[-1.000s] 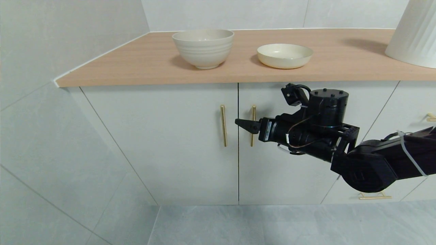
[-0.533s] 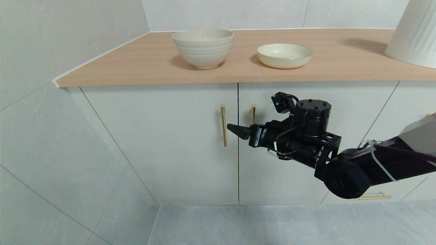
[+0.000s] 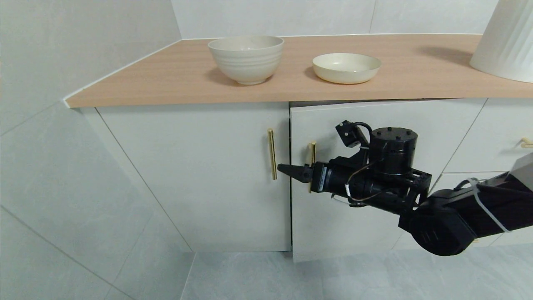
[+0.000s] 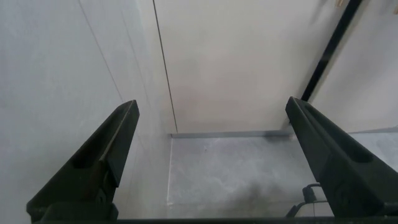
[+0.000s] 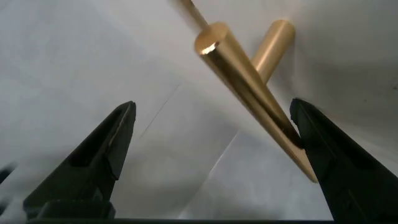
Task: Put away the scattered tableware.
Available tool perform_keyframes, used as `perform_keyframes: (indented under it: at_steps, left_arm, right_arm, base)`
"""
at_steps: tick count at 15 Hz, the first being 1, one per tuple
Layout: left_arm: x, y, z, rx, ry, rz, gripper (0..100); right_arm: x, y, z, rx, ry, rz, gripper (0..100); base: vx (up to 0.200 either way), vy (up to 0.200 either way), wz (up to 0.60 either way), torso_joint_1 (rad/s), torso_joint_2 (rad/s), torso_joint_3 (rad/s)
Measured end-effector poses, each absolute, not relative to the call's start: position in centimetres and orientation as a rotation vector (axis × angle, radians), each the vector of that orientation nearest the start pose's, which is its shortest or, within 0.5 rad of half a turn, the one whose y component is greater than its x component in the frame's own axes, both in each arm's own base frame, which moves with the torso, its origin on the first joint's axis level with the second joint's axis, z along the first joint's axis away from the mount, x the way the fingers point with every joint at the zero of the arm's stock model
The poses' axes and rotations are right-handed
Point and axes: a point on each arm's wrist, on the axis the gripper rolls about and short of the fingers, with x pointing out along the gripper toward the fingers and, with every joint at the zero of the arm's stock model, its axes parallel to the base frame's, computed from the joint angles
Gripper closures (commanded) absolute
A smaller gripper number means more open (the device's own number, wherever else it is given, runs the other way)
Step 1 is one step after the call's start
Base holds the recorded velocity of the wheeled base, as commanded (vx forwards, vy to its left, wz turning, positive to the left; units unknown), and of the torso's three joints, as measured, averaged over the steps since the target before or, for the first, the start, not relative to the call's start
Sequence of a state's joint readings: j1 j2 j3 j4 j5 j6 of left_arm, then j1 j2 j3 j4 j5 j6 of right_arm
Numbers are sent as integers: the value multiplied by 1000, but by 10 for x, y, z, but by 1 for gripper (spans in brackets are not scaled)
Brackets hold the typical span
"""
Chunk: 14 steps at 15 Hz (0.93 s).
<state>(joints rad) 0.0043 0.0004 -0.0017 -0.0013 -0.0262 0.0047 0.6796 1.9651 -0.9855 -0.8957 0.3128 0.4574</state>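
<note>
A large ribbed cream bowl [image 3: 246,58] and a shallow cream dish [image 3: 346,67] stand on the wooden counter [image 3: 166,83]. Below it, the right cabinet door [image 3: 374,118] stands slightly ajar, with a dark gap under the counter edge. My right gripper [image 3: 291,171] is at that door's gold handle [image 3: 312,151], fingertips pointing toward the left door. In the right wrist view the right gripper [image 5: 211,155] is open, and the handle [image 5: 249,93] lies against one finger. My left gripper [image 4: 211,155] hangs open over the grey floor with nothing between its fingers.
The left cabinet door is shut, its gold handle [image 3: 271,154] close to my right fingertips. A tall white ribbed vessel [image 3: 508,41] stands at the counter's far right. A tiled wall [image 3: 62,166] closes in on the left. More cabinet fronts with gold pulls [image 3: 527,143] lie to the right.
My right gripper moved left and down past the right door's handle. The right door has then swung out a little from the cabinet, handle caught behind the gripper.
</note>
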Motion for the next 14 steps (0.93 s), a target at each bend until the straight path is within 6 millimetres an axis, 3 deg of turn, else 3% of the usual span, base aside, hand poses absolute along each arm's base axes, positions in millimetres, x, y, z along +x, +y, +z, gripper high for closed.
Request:
perform_keyframes:
  at_steps: [9, 14]
  left_arm:
    - [-23, -1, 76, 6, -3, -22, 0]
    - [-23, -1, 76, 9, -2, -24, 0]
  right_arm:
    - [222, 197, 157, 374, 472, 1146, 0]
    - [195, 177, 159, 372, 501, 1202, 0]
  base:
    - [0, 0, 0, 0, 0, 0]
    - [0, 0, 0, 0, 0, 0]
